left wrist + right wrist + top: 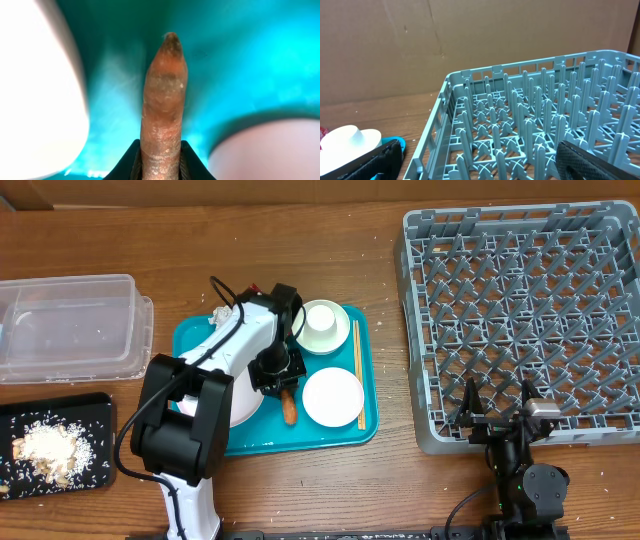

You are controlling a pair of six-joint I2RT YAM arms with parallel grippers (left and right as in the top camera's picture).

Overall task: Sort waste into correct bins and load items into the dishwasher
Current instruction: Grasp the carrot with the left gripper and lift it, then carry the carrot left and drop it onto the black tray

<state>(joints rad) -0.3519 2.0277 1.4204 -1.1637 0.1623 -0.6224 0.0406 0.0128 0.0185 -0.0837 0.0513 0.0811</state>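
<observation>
- The carrot (pixel 162 100) is held just over the teal tray (pixel 200 340), in the gap between the large plate (pixel 243 408) and the small plate (pixel 332 396), with its tapered tip pointing away from the wrist camera.
- The left tool (pixel 159 162) is closed in on the carrot's thicker end, one finger pressed to each side. The carrot looks to be just lifted off the tray.
- The right tool (pixel 498 408) stands wide open and empty at the near edge of the grey dish rack (pixel 520 310), well apart from the tray.
- Handling, as a judgement: the carrot is stiff and fairly light, so it should not bend or crush under a firm pinch. Its skin looks dull and slightly rough, but the round, tapering body could roll or squirt forward out of flat pads.
- The thick end is the better place to hold. A grip nearer the narrow tip would give less contact and let it slide.
- The plates on both sides sit close, so a straight lift is wiser than a sideways drag.
- The black tray (pixel 95 415) already holds food scraps (pixel 45 445), so it seems the likelier home than the clear tub (pixel 70 325).
</observation>
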